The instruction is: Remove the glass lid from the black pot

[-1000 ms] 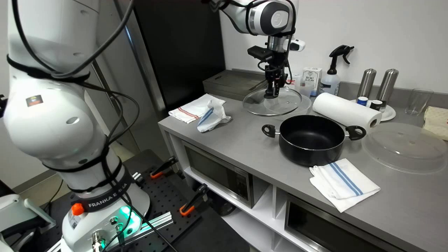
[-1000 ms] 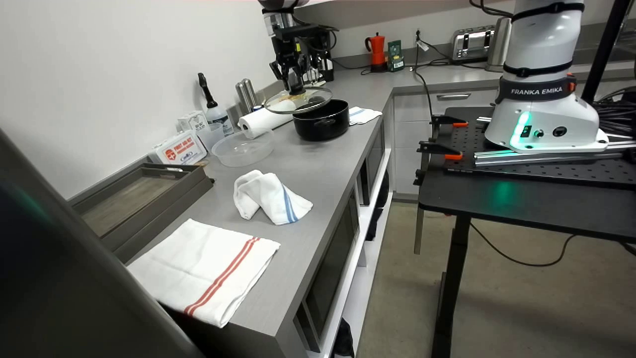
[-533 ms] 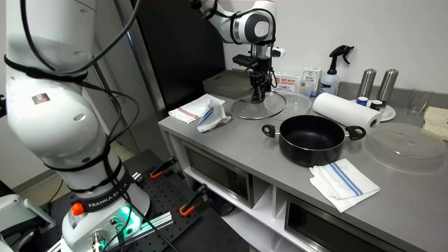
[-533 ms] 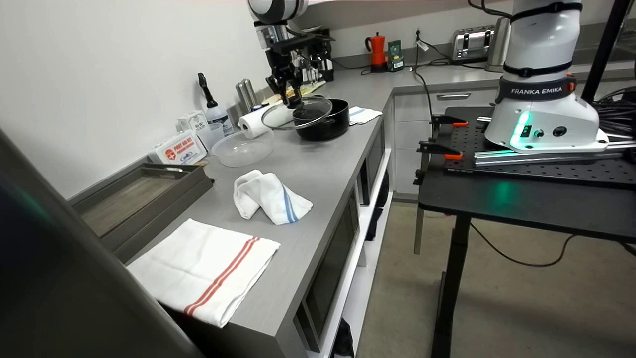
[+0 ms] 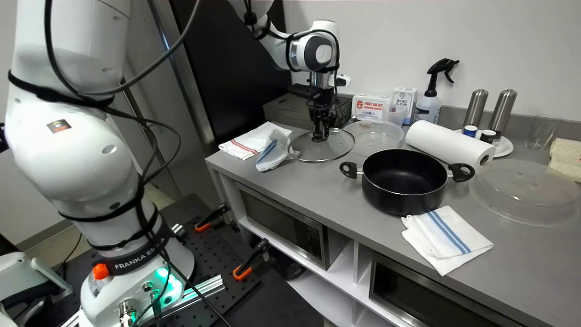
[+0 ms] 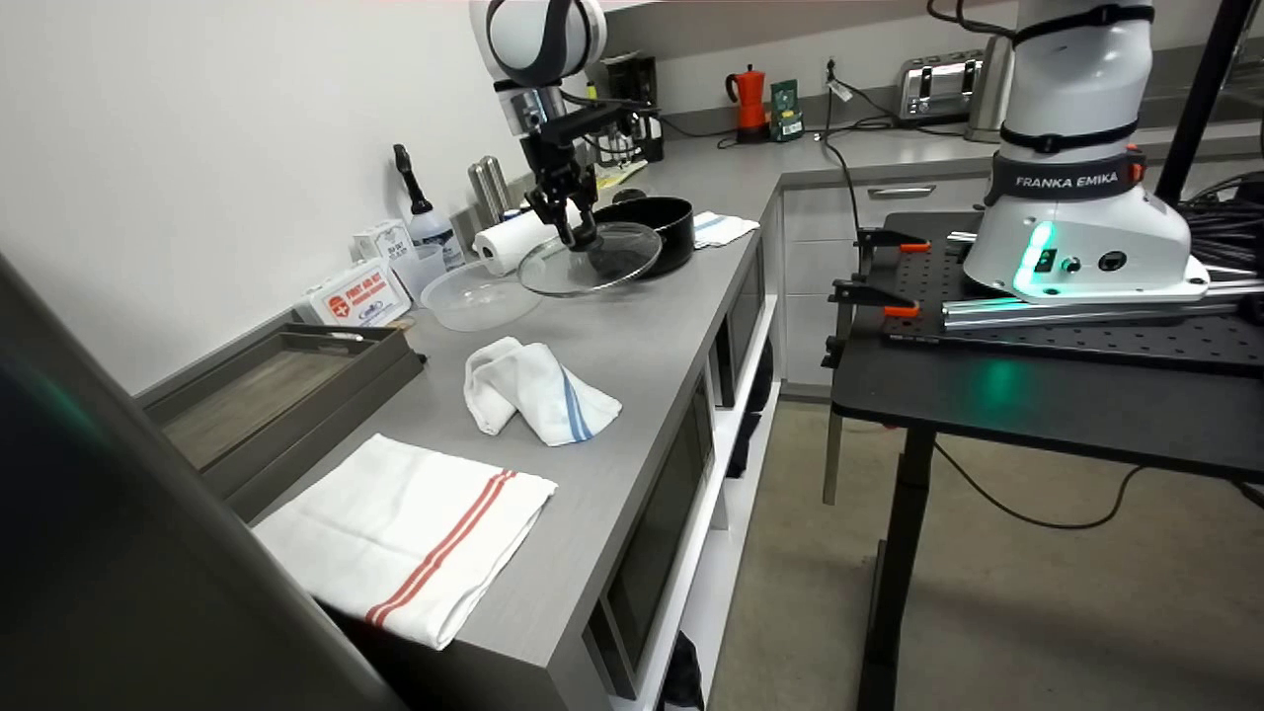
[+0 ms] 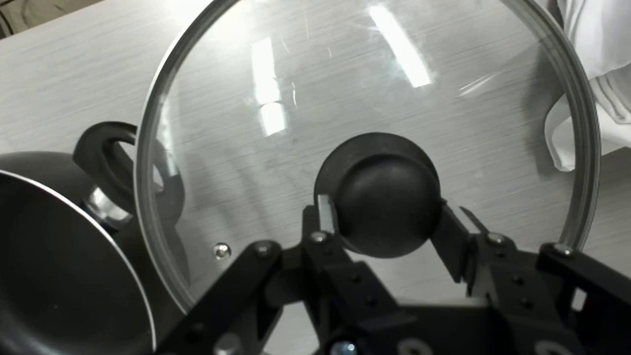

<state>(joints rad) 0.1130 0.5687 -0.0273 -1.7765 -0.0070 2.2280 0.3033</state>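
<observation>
The glass lid [image 5: 339,147] is clear with a thin metal rim and a dark knob. My gripper [image 7: 385,212] is shut on its knob; the fingers press both sides of it in the wrist view. The lid is held low over the counter, beside the pot; I cannot tell whether it touches the counter. The gripper [image 5: 320,137] and the lid [image 6: 553,275] also show in both exterior views. The black pot [image 5: 403,197] stands uncovered on the counter, its inside visible. In the wrist view the lid's edge overlaps one handle of the pot [image 7: 49,276].
A crumpled blue-striped towel [image 5: 274,152] lies by the lid's edge. A clear plastic bowl [image 5: 376,138] stands behind the lid. A paper roll [image 5: 447,143], a folded towel [image 5: 447,238] and a clear plastic cover [image 5: 524,193] surround the pot. A grey tray [image 6: 286,400] stands against the wall.
My gripper, shut on the lid, has moved away from the pot's side toward the crumpled towel and has come down toward the counter. The pot has not moved.
</observation>
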